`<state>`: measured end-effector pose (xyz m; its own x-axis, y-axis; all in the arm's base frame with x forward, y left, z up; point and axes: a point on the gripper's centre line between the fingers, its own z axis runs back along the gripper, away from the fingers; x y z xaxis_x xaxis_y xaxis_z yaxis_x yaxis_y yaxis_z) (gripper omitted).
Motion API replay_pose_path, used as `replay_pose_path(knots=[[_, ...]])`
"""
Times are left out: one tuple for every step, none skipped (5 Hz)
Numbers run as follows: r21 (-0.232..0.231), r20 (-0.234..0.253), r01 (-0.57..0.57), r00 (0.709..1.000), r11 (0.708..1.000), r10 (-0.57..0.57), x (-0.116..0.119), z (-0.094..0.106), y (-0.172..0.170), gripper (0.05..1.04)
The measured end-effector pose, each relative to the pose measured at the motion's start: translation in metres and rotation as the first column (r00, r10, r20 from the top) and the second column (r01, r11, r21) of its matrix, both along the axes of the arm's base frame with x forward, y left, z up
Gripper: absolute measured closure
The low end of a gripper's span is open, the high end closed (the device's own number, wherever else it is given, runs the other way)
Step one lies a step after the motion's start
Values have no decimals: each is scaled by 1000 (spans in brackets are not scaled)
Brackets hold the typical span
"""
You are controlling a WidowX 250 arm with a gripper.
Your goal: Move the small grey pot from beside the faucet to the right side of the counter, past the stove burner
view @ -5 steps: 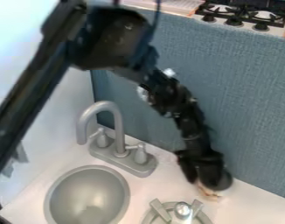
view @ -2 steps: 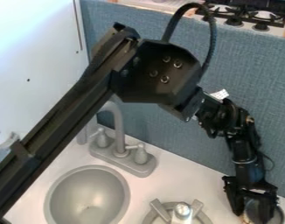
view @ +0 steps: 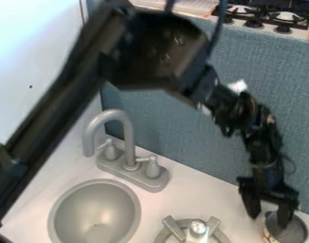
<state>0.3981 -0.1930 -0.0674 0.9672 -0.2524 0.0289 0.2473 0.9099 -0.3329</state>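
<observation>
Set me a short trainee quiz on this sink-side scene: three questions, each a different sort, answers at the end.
1. Fill in the missing word: The sink bowl and the faucet are both ____ in colour.
2. True or false: The gripper has its two fingers pressed tightly together.
3. Multiple choice: Which thing is nearest to the gripper?
A) the faucet
B) the sink bowl
C) the round container

Key: 1. grey; 2. false; 3. C
</observation>
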Motion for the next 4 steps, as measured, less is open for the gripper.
replay_pose_path(knots=[[60, 85, -40, 996, 997, 35, -4, 37, 9, 83], [81, 63, -36, 998, 996, 31, -20, 42, 7, 83], [253, 47, -48, 998, 966, 37, -57, 62, 11, 83], [331, 77, -19, 997, 944, -7, -99, 84, -1, 83]])
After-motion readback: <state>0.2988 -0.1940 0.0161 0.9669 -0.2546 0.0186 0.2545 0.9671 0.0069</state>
